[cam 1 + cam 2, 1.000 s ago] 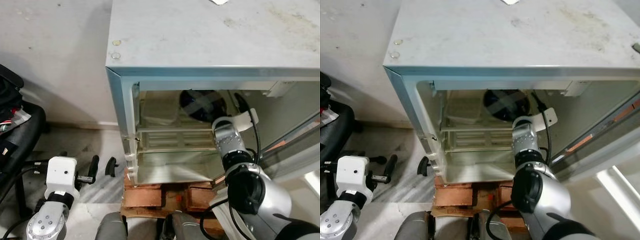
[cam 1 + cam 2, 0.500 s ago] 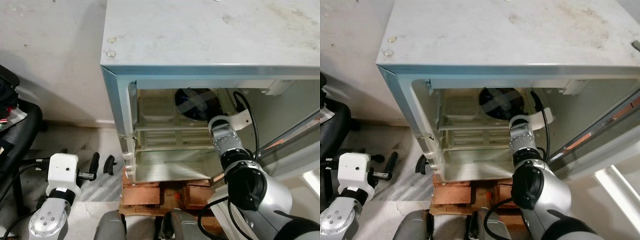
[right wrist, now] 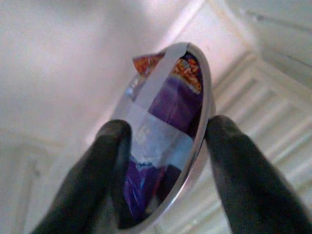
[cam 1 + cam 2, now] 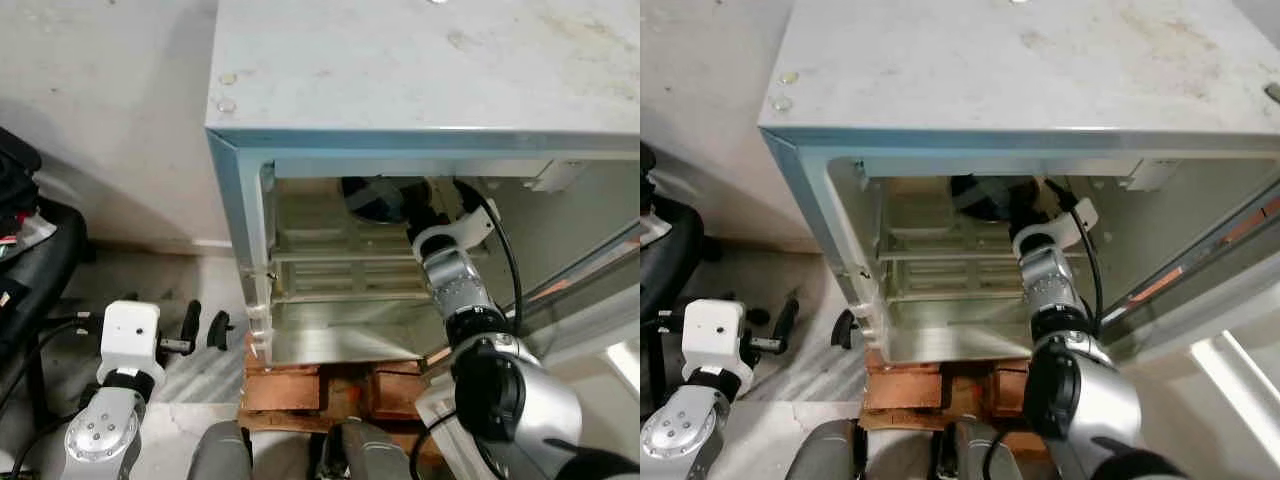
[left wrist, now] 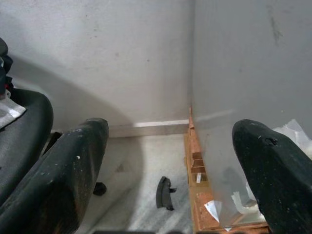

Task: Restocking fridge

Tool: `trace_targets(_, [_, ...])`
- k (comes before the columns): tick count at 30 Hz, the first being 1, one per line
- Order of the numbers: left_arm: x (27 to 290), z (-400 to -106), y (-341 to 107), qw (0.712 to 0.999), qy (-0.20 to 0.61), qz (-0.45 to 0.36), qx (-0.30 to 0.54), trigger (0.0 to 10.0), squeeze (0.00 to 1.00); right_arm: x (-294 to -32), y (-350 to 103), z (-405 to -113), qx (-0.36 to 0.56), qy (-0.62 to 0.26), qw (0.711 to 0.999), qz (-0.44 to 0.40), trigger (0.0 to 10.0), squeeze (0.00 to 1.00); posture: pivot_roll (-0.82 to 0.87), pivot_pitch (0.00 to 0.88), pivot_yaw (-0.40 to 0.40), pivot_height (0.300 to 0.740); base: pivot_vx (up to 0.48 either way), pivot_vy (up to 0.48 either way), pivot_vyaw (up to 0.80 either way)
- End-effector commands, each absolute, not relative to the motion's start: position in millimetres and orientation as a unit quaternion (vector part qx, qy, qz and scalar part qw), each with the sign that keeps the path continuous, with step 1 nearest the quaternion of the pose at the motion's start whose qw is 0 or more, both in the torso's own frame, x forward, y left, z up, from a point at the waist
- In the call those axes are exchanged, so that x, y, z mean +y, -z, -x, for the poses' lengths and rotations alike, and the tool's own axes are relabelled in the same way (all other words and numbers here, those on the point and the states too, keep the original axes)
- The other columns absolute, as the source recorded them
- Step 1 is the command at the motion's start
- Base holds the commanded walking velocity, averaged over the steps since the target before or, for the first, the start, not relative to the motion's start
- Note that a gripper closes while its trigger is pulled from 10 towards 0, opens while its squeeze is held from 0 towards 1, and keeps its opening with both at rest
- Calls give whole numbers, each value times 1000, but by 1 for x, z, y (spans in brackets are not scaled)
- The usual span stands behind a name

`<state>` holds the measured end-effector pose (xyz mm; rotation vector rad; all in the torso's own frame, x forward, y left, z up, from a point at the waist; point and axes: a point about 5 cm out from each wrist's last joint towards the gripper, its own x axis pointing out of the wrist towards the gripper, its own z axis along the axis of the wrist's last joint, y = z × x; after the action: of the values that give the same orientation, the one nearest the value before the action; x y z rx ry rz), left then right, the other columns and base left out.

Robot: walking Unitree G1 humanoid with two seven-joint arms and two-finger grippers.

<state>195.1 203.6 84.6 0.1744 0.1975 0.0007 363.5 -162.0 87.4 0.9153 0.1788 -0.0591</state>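
A small grey fridge [image 4: 400, 80] stands open on bricks, with pale shelves [image 4: 340, 275] inside. My right arm reaches into its upper compartment. My right gripper [image 3: 168, 131] is open at a round metal-rimmed bowl [image 3: 170, 112] that holds a purple packet under a strip of clear tape. From the head, the dark bowl [image 4: 375, 198] sits high in the fridge, just under the top panel, partly hidden by it. My left gripper [image 4: 203, 326] hangs open and empty low beside the fridge's left side, over the floor.
A black chair [image 4: 30, 270] stands at the left. Red bricks [image 4: 330, 385] carry the fridge. The fridge door [image 4: 600, 290] swings open at the right. A small black piece [image 5: 165, 192] lies on the marble floor by the wall.
My right arm has pushed the bowl further up and into the fridge, so more of it is hidden under the top panel. The left arm stays put.
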Motion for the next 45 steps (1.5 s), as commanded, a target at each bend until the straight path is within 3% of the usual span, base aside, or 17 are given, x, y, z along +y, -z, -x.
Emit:
trace_targets(1, [204, -194, -81, 990, 1, -91, 104, 10000, 0, -169, -81, -356, 97, 26, 904, -415, 10000, 1000, 163, 136, -93, 740, 0, 0, 0])
trace_targets(11, [203, -201, -81, 990, 9, -97, 100, 10000, 0, -179, -77, -340, 91, 17, 939, -330, 10000, 1000, 148, 121, -82, 740, 0, 0, 0])
trace_targets(16, [202, -207, -85, 992, 1, -93, 84, 10000, 0, -178, -90, -324, 53, -35, 978, -197, 10000, 1000, 129, 116, -84, 740, 0, 0, 0])
trace_targets(27, [196, -224, -97, 993, 10, -102, 53, 10000, 0, -161, -116, -285, -32, -80, 993, -83, 10000, 1000, 76, 122, -68, 740, 0, 0, 0])
trace_targets(28, [195, -225, -96, 993, 13, -102, 54, 10000, 0, -161, -116, -282, -36, -79, 993, -84, 10000, 729, 71, 120, -67, 740, -259, 0, 0])
trace_targets(29, [194, -225, -96, 993, 14, -102, 55, 10000, 0, -160, -117, -280, -38, -79, 992, -86, 10000, 729, 70, 119, -67, 740, -259, 0, 0])
trace_targets(30, [192, -226, -95, 993, 17, -101, 55, 10000, 0, -161, -118, -276, -40, -75, 992, -90, 10000, 635, 69, 120, -65, 740, -266, 0, 0])
trace_targets(31, [192, -226, -95, 993, 17, -100, 56, 10000, 0, -161, -118, -275, -39, -74, 992, -90, 10000, 635, 69, 120, -65, 740, -266, 0, 0])
trace_targets(32, [191, -227, -93, 993, 19, -101, 58, 10000, 0, -162, -117, -272, -37, -72, 993, -90, 10000, 122, 69, 115, -69, 740, -304, 0, 0])
trace_targets(34, [190, -227, -92, 993, 20, -101, 58, 10000, 0, -162, -116, -269, -31, -66, 993, -89, 10000, 122, 69, 115, -69, 740, -304, 0, 0])
trace_targets(35, [189, -228, -92, 993, 21, -101, 58, 10000, 0, -163, -115, -267, -29, -63, 994, -85, 10000, 0, 68, 112, -69, 740, -300, 0, 0])
trace_targets(45, [188, -237, -90, 992, 36, -104, 56, 10000, 0, -158, -111, -262, -21, -53, 995, -84, 10000, 0, 61, 69, -51, 740, -326, 0, 0])
